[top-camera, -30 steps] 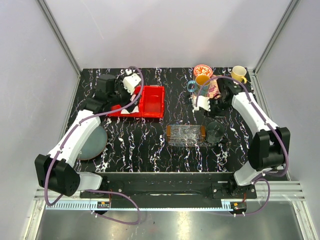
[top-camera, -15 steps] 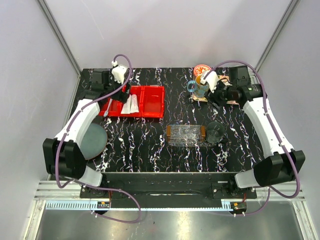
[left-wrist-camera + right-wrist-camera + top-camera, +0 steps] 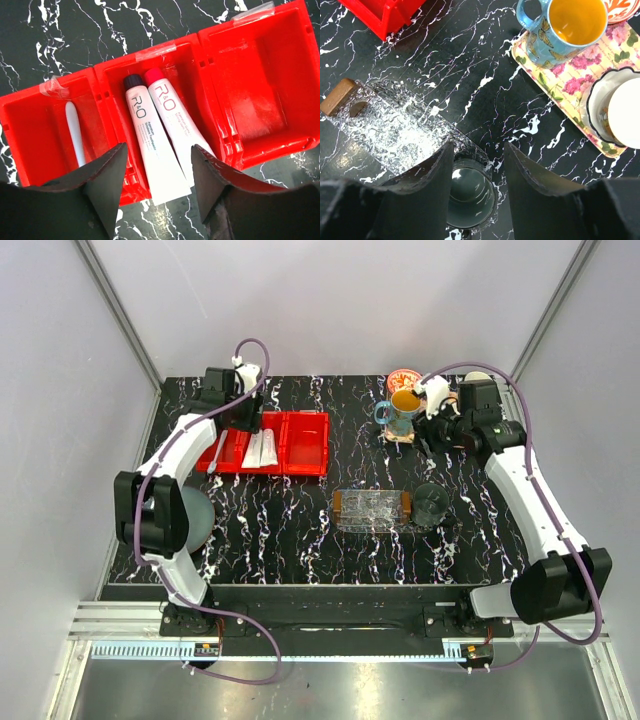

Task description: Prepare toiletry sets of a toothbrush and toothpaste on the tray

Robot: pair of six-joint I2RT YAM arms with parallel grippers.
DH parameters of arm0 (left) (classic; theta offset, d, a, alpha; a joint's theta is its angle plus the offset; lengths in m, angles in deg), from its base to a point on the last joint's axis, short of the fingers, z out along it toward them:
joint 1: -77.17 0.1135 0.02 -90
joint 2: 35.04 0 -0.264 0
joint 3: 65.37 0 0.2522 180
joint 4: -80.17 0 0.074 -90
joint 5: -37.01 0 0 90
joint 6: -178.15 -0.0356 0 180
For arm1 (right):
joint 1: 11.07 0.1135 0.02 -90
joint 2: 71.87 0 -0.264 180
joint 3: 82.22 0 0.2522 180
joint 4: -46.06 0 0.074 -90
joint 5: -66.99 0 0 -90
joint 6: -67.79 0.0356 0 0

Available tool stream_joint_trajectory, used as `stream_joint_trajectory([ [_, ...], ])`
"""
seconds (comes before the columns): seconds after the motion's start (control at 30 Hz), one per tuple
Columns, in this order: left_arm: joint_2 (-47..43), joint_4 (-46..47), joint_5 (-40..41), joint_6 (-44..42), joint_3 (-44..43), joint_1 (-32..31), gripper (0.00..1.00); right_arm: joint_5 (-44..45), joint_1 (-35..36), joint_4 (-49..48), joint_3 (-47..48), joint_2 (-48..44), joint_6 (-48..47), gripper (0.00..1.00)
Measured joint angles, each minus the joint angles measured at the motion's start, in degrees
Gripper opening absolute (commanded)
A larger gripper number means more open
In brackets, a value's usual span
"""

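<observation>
Two white toothpaste tubes, one black-capped (image 3: 150, 145) and one red-capped (image 3: 175, 130), lie side by side in the middle compartment of the red bins (image 3: 250, 150). The pale toothbrush (image 3: 75, 132) lies in the left compartment. From above, the tubes (image 3: 262, 448) and the toothbrush (image 3: 219, 450) show too. My left gripper (image 3: 159, 149) is open and empty, above the tubes' flat ends; it shows from above (image 3: 243, 420). The clear tray (image 3: 373, 508) with brown ends sits mid-table and holds nothing; it also shows in the right wrist view (image 3: 395, 125). My right gripper (image 3: 477, 145) is open and empty, high above the table (image 3: 432, 430).
A dark glass cup (image 3: 470, 197) stands against the clear tray's right end (image 3: 430, 502). A floral tray (image 3: 565, 85) at the back right holds a blue butterfly mug (image 3: 560, 25) and other cups. A grey plate (image 3: 190, 520) lies at the left.
The left wrist has come down lower over the red bins, and its elbow swung left. The right gripper has lifted and moved back-right toward the floral tray.
</observation>
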Motion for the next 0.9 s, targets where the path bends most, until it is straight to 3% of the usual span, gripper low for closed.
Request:
stream_joint_trajectory([
  [0.5, 8.28, -2.01, 2.67, 3.1, -3.96, -2.93, 0.62, 2.12, -0.13, -5.66, -6.03, -1.99, 5.97, 0.51],
  [0.9, 13.64, -2.71, 4.57, 4.92, -6.21, -4.35, 0.55, 3.37, -0.15, -6.05, -8.5, -2.95, 6.01, 0.52],
])
